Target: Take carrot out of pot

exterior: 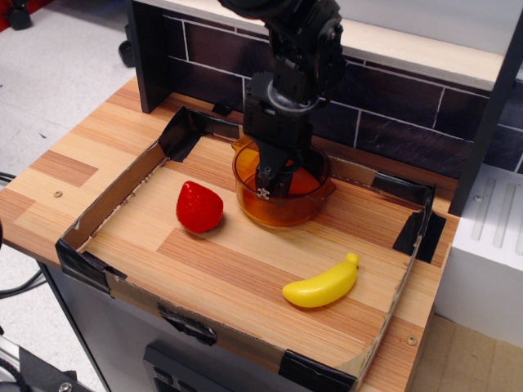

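The amber translucent pot [283,204] stands at the back middle of the cardboard tray [122,192]. My black gripper [268,188] reaches straight down into the pot, with its fingertips below the rim on the left side. A brighter orange patch just right of the fingers looks like the carrot [301,181], mostly hidden by the gripper and the pot wall. I cannot tell how far apart the jaws stand, or whether they hold the carrot.
A red strawberry [199,207] lies just left of the pot. A yellow banana [322,283] lies at the front right. Low cardboard walls with black tape ring the tray. A dark tiled back wall [392,122] and a shelf stand behind.
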Controlling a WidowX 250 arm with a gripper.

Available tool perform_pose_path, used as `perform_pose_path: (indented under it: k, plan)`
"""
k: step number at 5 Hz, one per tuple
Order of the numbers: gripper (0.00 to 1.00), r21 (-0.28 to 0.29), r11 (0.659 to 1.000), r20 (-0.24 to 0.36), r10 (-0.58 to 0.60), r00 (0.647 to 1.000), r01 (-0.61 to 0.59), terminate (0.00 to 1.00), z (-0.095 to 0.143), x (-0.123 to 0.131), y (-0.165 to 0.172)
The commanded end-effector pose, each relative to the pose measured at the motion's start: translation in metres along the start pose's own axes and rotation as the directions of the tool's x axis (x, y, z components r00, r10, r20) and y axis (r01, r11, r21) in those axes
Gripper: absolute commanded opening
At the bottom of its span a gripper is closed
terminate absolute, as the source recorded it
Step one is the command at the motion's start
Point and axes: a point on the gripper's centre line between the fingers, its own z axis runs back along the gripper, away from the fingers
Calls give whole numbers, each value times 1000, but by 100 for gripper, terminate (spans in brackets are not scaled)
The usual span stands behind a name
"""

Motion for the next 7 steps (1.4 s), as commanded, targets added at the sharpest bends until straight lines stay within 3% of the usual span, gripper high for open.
perform_pose_path:
  k: [1, 3, 5, 6, 7]
  plan:
    - [0, -89, 996, -19, -4, 1000, 3, 0, 26, 11, -2]
    - [0, -207, 978, -66, -45, 997, 30, 0, 95, 32, -1]
    - [0, -180, 958, -59, -236, 970, 222, 0, 95, 48, 42]
    - [0, -127, 940, -68, -327, 942, 317, 0, 85, 52, 71]
    - [0, -116, 910, -58, -406, 912, 398, 0, 72, 51, 97]
